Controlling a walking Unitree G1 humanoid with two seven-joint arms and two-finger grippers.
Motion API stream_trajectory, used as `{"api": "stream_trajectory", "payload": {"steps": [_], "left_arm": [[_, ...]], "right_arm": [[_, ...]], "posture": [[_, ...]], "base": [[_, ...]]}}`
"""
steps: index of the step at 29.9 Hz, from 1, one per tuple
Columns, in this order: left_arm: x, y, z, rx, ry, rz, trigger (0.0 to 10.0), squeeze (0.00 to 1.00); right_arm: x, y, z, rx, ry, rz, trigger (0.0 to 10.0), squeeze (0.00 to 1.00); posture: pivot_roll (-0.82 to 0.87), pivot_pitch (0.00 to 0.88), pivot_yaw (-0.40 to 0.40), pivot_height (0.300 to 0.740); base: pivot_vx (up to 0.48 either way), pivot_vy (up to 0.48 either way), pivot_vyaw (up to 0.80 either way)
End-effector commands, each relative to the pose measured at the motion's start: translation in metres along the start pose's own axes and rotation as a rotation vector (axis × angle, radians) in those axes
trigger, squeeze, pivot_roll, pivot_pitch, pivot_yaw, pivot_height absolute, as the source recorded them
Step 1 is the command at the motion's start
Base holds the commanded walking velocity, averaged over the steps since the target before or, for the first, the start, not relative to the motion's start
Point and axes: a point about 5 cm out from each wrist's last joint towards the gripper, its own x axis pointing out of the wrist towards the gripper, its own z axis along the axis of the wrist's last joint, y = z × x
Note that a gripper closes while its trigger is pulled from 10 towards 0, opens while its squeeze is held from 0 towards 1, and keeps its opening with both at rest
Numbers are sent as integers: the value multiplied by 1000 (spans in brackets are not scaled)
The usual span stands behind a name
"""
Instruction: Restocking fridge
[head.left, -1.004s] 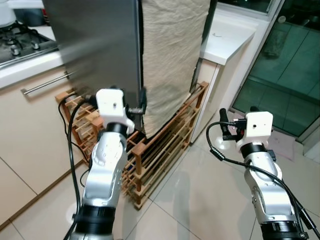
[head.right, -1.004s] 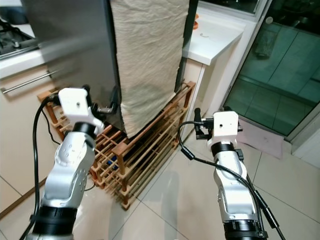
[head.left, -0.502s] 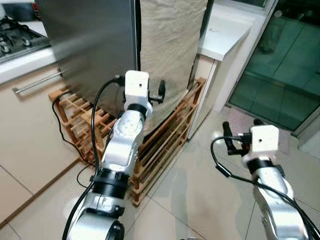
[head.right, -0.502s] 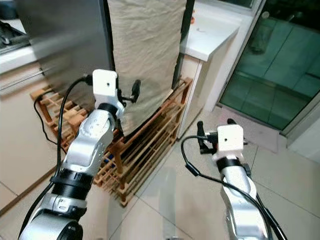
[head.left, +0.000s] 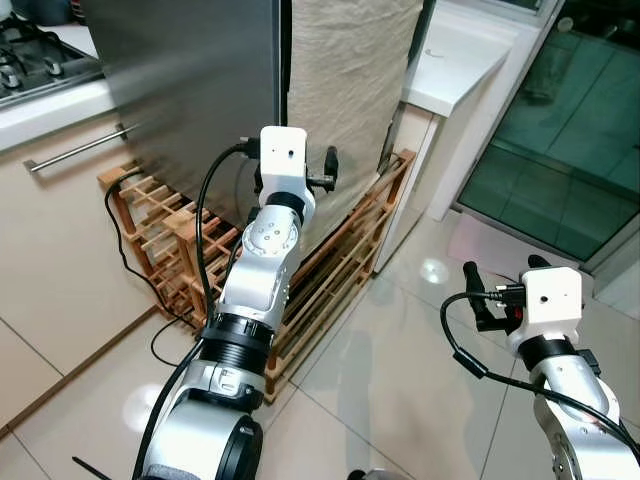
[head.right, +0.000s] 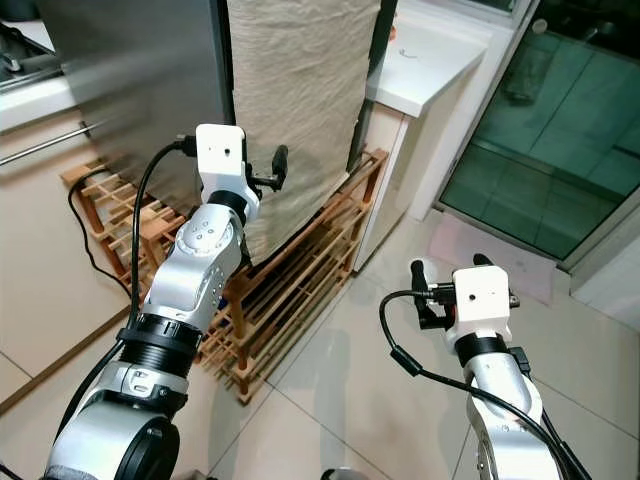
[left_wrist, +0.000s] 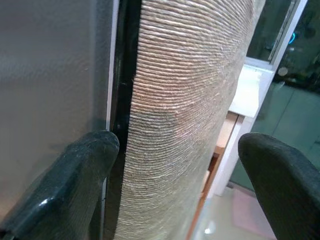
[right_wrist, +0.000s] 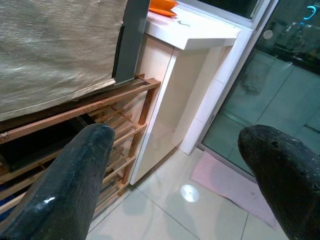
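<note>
kitchen floor tiles (head.left: 400, 360) spread below the steel fridge (head.left: 190, 90); left gripper (head.left: 322, 175) spread wide at the fridge's cloth-draped (head.left: 345, 110) front edge, right gripper (head.left: 498, 294) spread, well apart.

Head cameras look down; wrist views share cloth (left_wrist: 190, 115).
</note>
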Motion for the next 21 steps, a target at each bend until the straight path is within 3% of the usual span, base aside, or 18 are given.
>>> {"api": "stream_trajectory", "payload": {"steps": [1,3,4,9,10,13,14,15,16,17,21], "left_arm": [[1,-12,-14,-94,112,-35,10000,0],[1,-15,-17,-126,146,-56,10000,0],[2,-18,-17,-77,145,-89,10000,0],[2,-25,-16,11,132,-150,10000,0],[1,-37,-12,109,116,-256,10000,0],[0,-49,-7,197,77,-357,10000,0],[-3,-58,-1,191,42,-431,10000,0],[-3,-58,-1,191,42,-431,10000,0],[-15,-79,10,193,-44,-619,10000,0],[-15,-79,10,193,-44,-619,10000,0],[-30,-98,13,161,-80,-794,10000,0]], "right_arm": [[-2,-7,3,3,1,-17,10000,0],[-1,-6,3,6,4,-15,10000,0],[0,-5,4,6,4,-11,10000,0],[1,-5,4,8,4,-9,10000,0],[2,-4,4,9,4,-8,10000,0],[5,-4,5,11,3,-7,10000,0],[5,-4,5,11,2,-7,10000,0],[5,-4,5,11,2,-7,10000,0],[6,-3,6,12,-1,-5,10000,0],[6,-3,6,12,-1,-5,10000,0],[8,-2,6,13,-3,-1,10000,0]], "posture": [[-161,67,-93,740],[-158,66,-95,740],[-157,64,-95,740],[-157,62,-96,740],[-156,57,-95,740],[-155,54,-96,740],[-155,54,-96,740],[-155,54,-96,740],[-153,50,-96,740],[-153,50,-96,740],[-151,45,-97,740]], "base": [[0,0,0],[0,0,0],[0,0,0],[0,0,0],[0,0,0],[0,0,0],[0,0,0],[0,0,0],[0,0,0],[0,0,0],[0,0,0]]}}
